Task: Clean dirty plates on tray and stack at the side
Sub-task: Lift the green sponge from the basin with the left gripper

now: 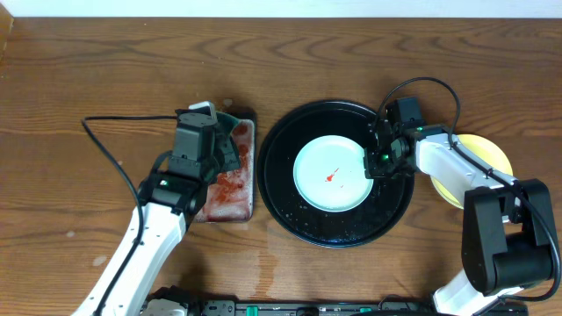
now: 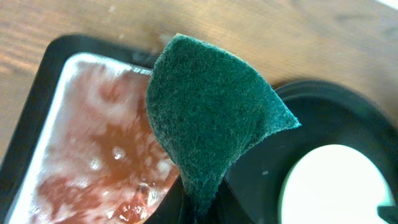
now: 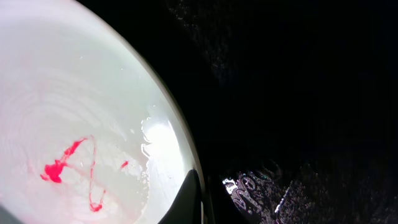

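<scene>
One pale aqua plate (image 1: 338,186) with a small red smear lies in the middle of the black tray (image 1: 281,189). My right gripper (image 1: 376,160) is shut on the plate's right rim. In the right wrist view one dark finger (image 3: 198,199) rests on the plate (image 3: 74,93) at its rim, above the wet tray (image 3: 298,93). A yellow plate (image 1: 487,151) lies on the table to the right, partly under the right arm. My left gripper (image 2: 202,211) is shut on a green scouring sponge (image 2: 211,112) and holds it above the sponge tray's right edge. A second aqua plate is not visible.
A small rectangular sponge tray (image 1: 230,189) with red-stained soapy water sits just left of the black tray, and it also shows in the left wrist view (image 2: 81,124). Cables run over the table from both arms. The arm bases stand at the front edge.
</scene>
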Motion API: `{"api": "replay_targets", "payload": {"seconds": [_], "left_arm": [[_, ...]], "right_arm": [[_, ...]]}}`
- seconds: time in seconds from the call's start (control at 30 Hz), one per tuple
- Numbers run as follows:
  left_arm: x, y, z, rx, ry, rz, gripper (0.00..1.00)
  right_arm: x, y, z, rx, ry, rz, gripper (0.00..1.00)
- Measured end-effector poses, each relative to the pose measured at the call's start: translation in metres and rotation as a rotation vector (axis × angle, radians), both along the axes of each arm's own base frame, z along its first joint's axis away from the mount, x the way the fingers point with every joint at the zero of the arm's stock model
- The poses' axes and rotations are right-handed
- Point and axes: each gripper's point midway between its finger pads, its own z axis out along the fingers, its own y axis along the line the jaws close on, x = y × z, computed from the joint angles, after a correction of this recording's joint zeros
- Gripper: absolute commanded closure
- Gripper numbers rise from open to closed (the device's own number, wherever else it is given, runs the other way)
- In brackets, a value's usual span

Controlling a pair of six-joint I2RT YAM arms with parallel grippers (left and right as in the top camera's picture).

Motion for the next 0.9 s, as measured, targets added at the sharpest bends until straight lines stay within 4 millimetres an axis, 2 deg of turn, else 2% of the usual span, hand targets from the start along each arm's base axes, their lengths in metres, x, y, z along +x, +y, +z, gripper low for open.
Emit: {"api": "replay_targets", "payload": {"seconds": [0.2,0.47,0.9], "left_arm": [[0.001,-0.008,0.013,-0.06,-0.039,-0.061,0.93],[0.006,0.003,0.024,-0.174,-0.07,-0.148,0.93],[-0.004,0.01,0.023,-0.301,-0.071,-0.244,0.93]], "right_arm": [[0.0,0.0,0.0,-0.001,-0.003,0.011,0.99],[0.0,0.0,0.0,-0.002,-0.004,0.014,0.99],[0.0,0.0,0.0,-0.003,-0.005,0.019,0.99]]}}
